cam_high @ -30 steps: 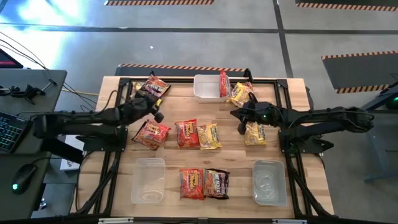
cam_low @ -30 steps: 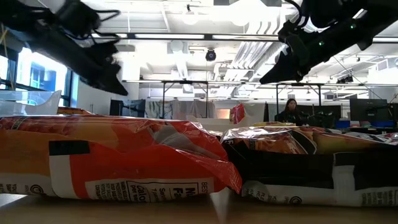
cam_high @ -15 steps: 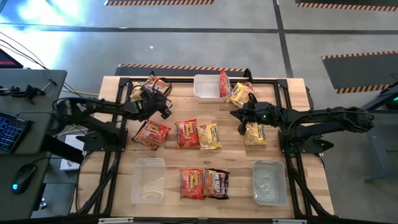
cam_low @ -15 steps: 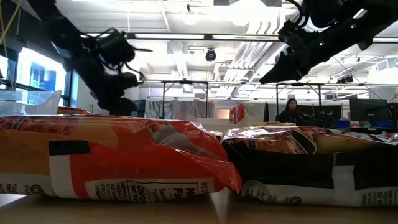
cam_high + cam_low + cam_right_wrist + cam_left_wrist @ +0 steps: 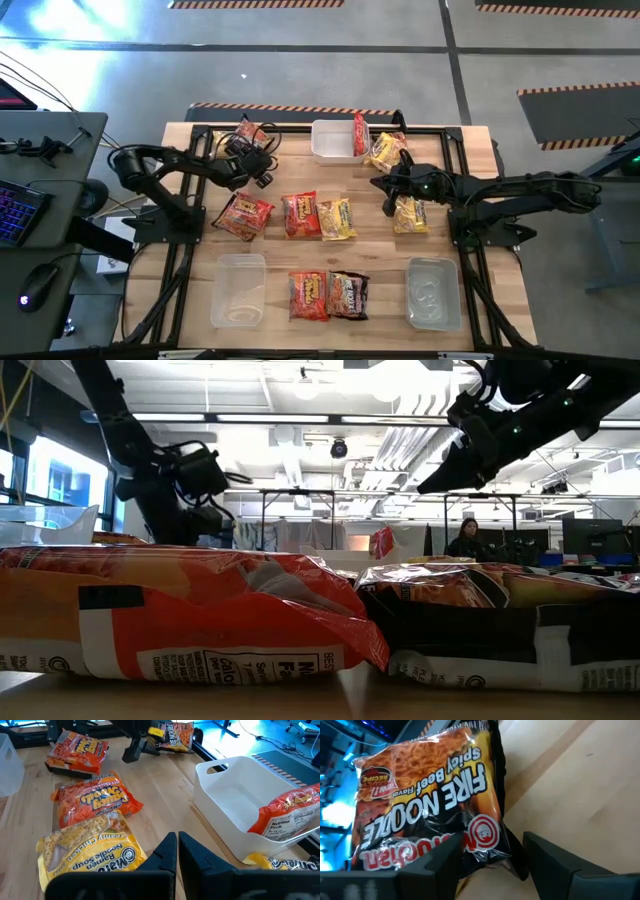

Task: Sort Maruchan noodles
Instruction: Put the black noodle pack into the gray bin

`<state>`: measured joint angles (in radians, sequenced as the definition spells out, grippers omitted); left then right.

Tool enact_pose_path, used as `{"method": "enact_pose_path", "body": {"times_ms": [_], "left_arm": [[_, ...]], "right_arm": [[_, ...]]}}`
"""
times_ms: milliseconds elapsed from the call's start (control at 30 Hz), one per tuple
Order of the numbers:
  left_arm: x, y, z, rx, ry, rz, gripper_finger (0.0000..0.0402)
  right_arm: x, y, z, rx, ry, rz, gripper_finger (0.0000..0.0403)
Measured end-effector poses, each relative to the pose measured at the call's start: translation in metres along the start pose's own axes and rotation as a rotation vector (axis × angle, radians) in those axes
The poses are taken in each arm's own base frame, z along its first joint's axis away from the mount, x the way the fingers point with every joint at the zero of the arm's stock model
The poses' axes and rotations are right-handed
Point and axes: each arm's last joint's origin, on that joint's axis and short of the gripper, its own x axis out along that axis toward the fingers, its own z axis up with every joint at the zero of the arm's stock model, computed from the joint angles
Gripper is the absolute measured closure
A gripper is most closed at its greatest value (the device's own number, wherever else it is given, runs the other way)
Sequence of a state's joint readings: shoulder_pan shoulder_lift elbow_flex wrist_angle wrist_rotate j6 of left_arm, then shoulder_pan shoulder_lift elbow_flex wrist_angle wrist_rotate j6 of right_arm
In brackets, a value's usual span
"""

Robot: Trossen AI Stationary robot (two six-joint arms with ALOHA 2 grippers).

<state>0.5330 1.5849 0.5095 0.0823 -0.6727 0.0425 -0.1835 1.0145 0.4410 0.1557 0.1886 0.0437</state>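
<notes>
Left end effector (image 5: 262,172): fingers spread, empty, at the far-left part of the worktop (image 5: 380,245). In the left wrist view the Fire Noodle packet (image 5: 427,800) lies just ahead of the fingers (image 5: 555,857), tilted up against a yellow packet, free of both. Compared with a second ago, the arm has come down toward the worktop and the fingers have parted; the packet that was under the end effector is still by the far-left corner (image 5: 250,135).

Right end effector (image 5: 385,185): fingers pressed together, empty, unmoved over the last second, hovering between the white tub (image 5: 335,142) and a yellow chicken packet (image 5: 410,213).

Packets, other positions:
- one red packet (image 5: 359,135) standing in the white tub; one yellow packet (image 5: 385,150) just beside that tub;
- three in the middle row (image 5: 295,215);
- two at the near edge (image 5: 328,295), between two clear tubs (image 5: 240,290).

Judgement: the left end effector's approach looks like a grasp under way on the packet by the far-left corner. Most packets lie loose on the wood; the sort appears to be at an early stage. The left arm seems to be in the middle of a pick.
</notes>
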Motion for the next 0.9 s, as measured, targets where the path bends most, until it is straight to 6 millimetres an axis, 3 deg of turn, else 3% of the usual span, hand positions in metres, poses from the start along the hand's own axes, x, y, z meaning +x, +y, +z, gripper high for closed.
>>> {"method": "enact_pose_path", "body": {"times_ms": [333,467,667,900], "left_arm": [[-0.008,0.006,0.005,0.052,-0.036,-0.023,0.0383],[-0.019,0.014,0.011,0.023,-0.095,-0.106,0.0393],[-0.045,0.027,0.017,-0.095,-0.180,-0.317,0.0399],[-0.071,0.037,0.023,-0.217,-0.282,-0.615,0.0401]], "right_arm": [[0.000,-0.001,0.001,0.031,-0.014,-0.040,0.0402],[0.001,-0.001,0.004,0.040,-0.041,-0.062,0.0379],[0.021,0.003,0.003,0.010,-0.058,-0.050,0.0283],[0.072,0.014,0.024,-0.130,0.000,-0.039,0.0152]]}}
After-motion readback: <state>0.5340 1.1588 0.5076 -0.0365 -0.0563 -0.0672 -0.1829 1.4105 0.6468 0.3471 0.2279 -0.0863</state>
